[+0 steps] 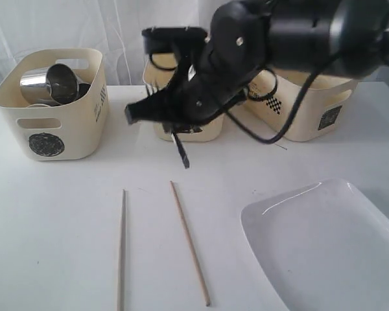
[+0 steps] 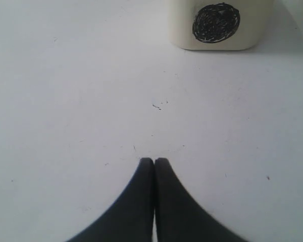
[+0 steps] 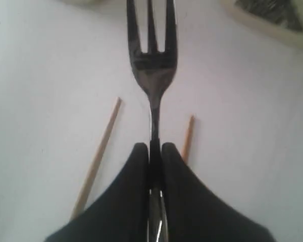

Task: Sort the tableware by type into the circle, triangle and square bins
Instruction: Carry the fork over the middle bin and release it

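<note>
My right gripper (image 3: 154, 146) is shut on a steel fork (image 3: 153, 65), tines pointing away from the jaws. In the exterior view that gripper (image 1: 172, 120) hangs in front of the middle bin (image 1: 204, 133), with the fork's dark end (image 1: 180, 152) sticking down below it. Two wooden chopsticks (image 1: 121, 246) (image 1: 189, 243) lie on the table below; the right wrist view shows them as well (image 3: 98, 156) (image 3: 188, 136). The large white plate (image 1: 324, 246) lies at the front right. Steel mugs (image 1: 52, 84) sit in the circle bin (image 1: 45, 142). My left gripper (image 2: 154, 160) is shut and holds nothing, high over bare table.
The bin with the checkered mark (image 1: 272, 103) stands at the back right, partly behind the right arm. The circle bin (image 2: 217, 22) is ahead of the left gripper. A bin corner with a dark mark (image 3: 272, 15) shows beyond the fork.
</note>
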Robot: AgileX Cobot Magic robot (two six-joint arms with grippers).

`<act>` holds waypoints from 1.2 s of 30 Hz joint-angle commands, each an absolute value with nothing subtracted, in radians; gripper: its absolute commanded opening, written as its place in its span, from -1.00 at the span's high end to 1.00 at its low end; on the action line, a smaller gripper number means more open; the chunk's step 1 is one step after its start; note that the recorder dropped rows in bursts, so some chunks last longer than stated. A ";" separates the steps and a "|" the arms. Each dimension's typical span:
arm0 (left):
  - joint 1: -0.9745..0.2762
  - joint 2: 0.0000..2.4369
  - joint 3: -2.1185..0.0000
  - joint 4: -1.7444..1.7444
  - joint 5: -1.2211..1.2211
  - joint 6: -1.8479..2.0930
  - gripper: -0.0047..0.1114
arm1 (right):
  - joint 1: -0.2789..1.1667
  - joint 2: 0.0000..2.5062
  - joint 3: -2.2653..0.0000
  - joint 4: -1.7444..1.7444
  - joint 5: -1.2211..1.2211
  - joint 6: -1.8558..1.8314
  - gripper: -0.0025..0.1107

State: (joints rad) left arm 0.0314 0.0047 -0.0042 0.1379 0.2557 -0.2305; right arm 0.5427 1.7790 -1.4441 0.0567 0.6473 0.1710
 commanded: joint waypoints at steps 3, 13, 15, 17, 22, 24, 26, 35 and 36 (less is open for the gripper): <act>0.023 0.000 0.000 0.132 0.250 -0.234 0.92 | 0.342 1.712 -1.444 0.186 0.329 0.130 0.96; 0.023 0.000 0.000 0.132 0.250 -0.234 0.92 | 0.299 1.988 -1.446 0.251 -0.445 0.252 0.96; 0.023 0.000 0.000 0.132 0.250 -0.234 0.92 | 0.299 2.054 -1.474 0.133 -0.556 0.336 0.96; 0.023 0.000 0.000 0.132 0.250 -0.234 0.92 | 0.299 2.118 -1.529 0.043 -0.629 0.367 0.96; 0.023 0.000 0.000 0.132 0.250 -0.234 0.92 | 0.299 2.218 -1.650 0.041 -0.538 0.367 0.93; 0.023 0.000 0.000 0.132 0.250 -0.234 0.92 | 0.297 2.243 -1.682 0.041 -0.463 0.367 0.79; 0.023 0.000 0.000 0.132 0.250 -0.234 0.92 | 0.297 2.255 -1.694 0.041 -0.428 0.367 0.60; 0.023 0.000 0.000 0.132 0.250 -0.234 0.92 | 0.297 2.198 -1.698 0.041 -0.260 0.363 0.37; 0.023 0.000 0.000 0.132 0.250 -0.234 0.92 | 0.297 2.172 -1.698 0.041 -0.175 0.363 0.37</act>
State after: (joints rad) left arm 0.0314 0.0047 -0.0042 0.1379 0.2557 -0.2305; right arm 0.3025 2.2321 -1.6897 0.0476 -0.3119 0.3616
